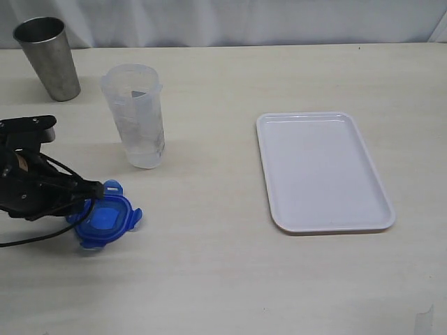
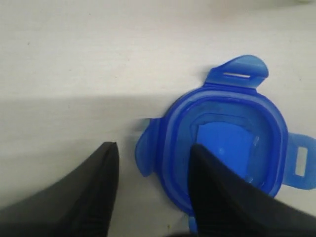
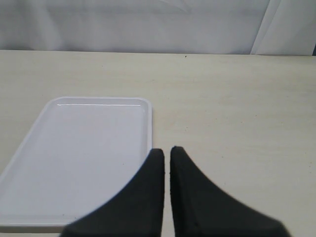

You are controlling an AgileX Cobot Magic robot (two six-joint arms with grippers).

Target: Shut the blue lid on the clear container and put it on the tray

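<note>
**On table (image 1: 209,279): left claw (image 1: 98,190) spread over blue lid (image 1: 105,220)**

Exterior: lid flat near upright, uncapped clear container (image 1: 136,125); tray (image 1: 325,116) well apart at right.
Left wrist: 2 fingers (image 2: 106,168) spread, 1 lid flap between them.
Right wrist: right claw (image 3: 167,150) pressed together, empty, near tray rim.

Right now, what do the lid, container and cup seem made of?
Lid: likely plastic, glossy blue, slightly see-through at the flaps. Container: probably plastic, cloudy clear; the table shows through it. Cup: looks like metal, dull brushed grey with soft reflections.
</note>
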